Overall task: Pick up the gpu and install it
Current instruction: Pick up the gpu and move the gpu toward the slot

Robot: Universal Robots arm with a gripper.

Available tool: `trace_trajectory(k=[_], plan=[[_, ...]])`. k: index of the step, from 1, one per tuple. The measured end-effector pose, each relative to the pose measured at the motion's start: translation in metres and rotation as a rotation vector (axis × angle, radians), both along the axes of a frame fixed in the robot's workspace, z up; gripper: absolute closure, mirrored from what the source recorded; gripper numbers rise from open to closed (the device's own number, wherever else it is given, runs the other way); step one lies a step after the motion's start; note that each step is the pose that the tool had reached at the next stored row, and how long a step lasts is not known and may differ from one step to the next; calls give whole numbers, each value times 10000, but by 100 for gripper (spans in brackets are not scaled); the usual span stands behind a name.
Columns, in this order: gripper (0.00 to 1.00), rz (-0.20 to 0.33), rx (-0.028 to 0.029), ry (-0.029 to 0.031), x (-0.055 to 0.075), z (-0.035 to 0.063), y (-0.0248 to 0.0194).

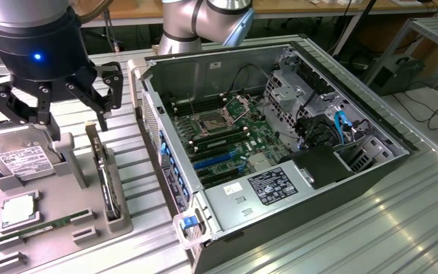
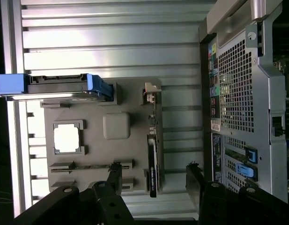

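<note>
The gripper [image 1: 78, 128] was seen in the upper left of the exterior view, its fingers spread wide and holding nothing, poised above the grey fixture tray [image 1: 63, 194]; the gpu [image 1: 106, 182] was found standing on edge in a slot along the tray's side nearest the computer case [image 1: 356, 188], its metal bracket end towards the frame's top. In the wrist view the gpu [image 2: 152, 164] was seen edge-on between the two fingertips [image 2: 115, 168], touched by neither.

Several hazards could be judged from this. The card was thin and gripped surfaces would be narrow; a closure made off-centre could push it sideways in its slot and jam or tilt it rather than lift it. The hard drive [image 1: 13, 154] and its upright holder stood just beside the gripper; a wide finger could be caught on them if the descent were skewed. A hold taken too near one end could let the card swing; the bracket could then be struck against the case wall, or the card edge could be missed at the blue slots [image 1: 211, 161] on the motherboard [image 1: 230, 134].
</note>
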State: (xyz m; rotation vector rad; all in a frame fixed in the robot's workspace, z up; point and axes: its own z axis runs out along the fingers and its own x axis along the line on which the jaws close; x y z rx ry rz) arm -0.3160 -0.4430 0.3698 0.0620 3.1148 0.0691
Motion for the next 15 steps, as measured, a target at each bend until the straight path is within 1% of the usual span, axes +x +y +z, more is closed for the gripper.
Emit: trace_trajectory(k=[4,15], plan=[[34,2,1,0,0,-23,-15],[34,3,0,1,0,-52,-17]])
